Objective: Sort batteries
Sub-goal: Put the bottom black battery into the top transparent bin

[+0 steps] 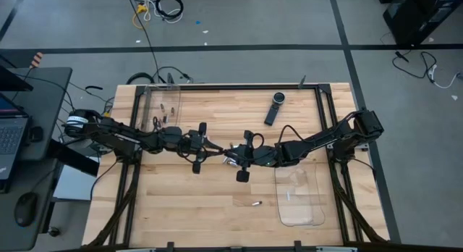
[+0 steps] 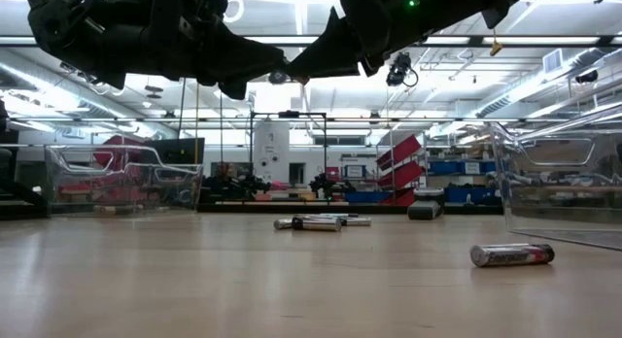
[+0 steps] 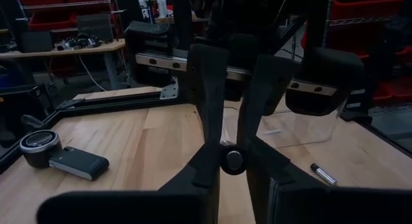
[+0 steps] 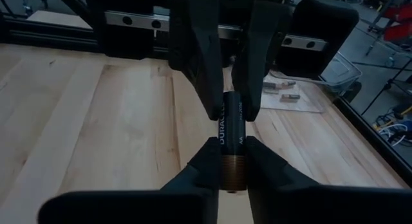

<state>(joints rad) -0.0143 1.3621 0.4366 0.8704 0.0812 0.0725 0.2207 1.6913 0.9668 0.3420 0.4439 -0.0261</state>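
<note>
While both end effectors met above the middle of the pale wooden surface (image 1: 217,208), 1 black-and-copper cylindrical battery (image 4: 232,143) was clamped by the right end effector (image 4: 230,143) and the left end effector (image 3: 232,161) together. Mistimed release risked dropping it.

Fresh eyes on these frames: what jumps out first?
The two arms meet nose to nose above the table's middle, left gripper and right gripper both pinching one Duracell battery between them, a handoff in mid-air. Next, loose batteries lie on the wood, one near the clear tray on the right, and a black remote sits at the far edge.
</note>
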